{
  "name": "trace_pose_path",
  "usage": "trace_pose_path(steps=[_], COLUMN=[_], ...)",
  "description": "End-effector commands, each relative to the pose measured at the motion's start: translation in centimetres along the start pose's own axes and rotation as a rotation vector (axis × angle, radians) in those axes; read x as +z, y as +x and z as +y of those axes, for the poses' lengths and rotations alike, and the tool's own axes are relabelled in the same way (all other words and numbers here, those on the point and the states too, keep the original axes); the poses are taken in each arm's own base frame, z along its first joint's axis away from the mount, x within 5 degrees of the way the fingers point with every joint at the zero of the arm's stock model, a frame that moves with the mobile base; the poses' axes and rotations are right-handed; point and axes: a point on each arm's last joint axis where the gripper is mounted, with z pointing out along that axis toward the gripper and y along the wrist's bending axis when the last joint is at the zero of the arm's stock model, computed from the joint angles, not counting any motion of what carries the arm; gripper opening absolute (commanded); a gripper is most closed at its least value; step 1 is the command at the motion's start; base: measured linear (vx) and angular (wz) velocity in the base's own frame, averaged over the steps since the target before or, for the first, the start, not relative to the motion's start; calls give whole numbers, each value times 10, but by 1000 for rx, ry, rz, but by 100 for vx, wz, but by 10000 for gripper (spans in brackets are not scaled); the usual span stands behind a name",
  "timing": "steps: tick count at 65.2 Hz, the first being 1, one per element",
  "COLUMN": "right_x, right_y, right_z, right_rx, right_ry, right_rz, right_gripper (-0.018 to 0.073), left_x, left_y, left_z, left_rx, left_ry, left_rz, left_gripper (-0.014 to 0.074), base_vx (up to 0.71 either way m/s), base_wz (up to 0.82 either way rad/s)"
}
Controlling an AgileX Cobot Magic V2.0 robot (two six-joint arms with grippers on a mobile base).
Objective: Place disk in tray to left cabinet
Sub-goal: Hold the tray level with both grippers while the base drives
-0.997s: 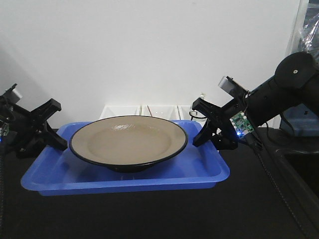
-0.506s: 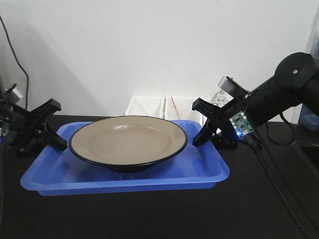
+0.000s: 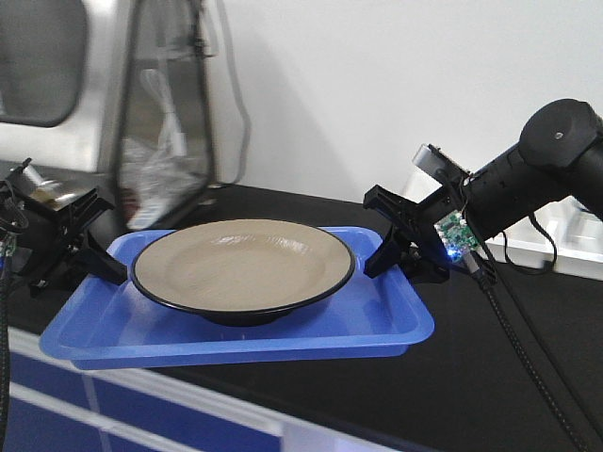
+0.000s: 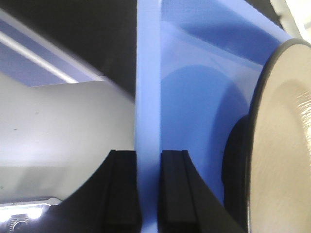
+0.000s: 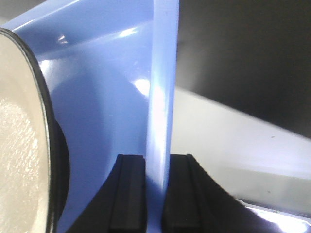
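- Left gripper (image 3: 108, 240): I read it as clamped on the left short edge of the tray (image 3: 236, 331). In the left wrist view its two black fingers (image 4: 124, 189) press the blue rim from both sides with no gap.
- Right gripper (image 3: 375, 237): closed in the same way on the tray's right short edge. In the right wrist view its fingers (image 5: 131, 189) pinch the thin blue rim between them.
- Disk (image 3: 243, 266): lies right way up in the middle of the tray, and its black rim stands higher than the tray's walls. It is clear of both grippers.
- Tray: held level between the two arms, above the black counter (image 3: 490, 377). Its front left corner reaches past the counter's front edge, over the blue front (image 3: 57, 414). I cannot tell whether its underside touches the counter.
- Grey metal unit (image 3: 57, 56): stands at the counter's far left corner and is blurred, with a dark-framed panel (image 3: 170, 122) beside it.
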Motion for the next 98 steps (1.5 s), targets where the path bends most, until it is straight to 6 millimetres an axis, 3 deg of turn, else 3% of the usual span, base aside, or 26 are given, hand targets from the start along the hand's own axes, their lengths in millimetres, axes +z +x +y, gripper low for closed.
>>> trace_pose_path(steps=[1,44,98], right_x=[-34,-34,-34], right_y=[12,12,12], right_z=[40,40,40], right_rx=[-36,-36,-35], right_ry=[-184,-184,-184], right_rz=[-30,-30,-29], right_gripper=[-4,-4,-4], left_x=[-27,-27,-27], left_y=[9,9,9], left_z=[-39,-39,-39], left_rx=[12,12,12], left_ry=[201,201,201], left_rz=[-56,-56,-56], left_gripper=[0,0,0], base_vx=[-13,-5,14], base_wz=[65,65,56])
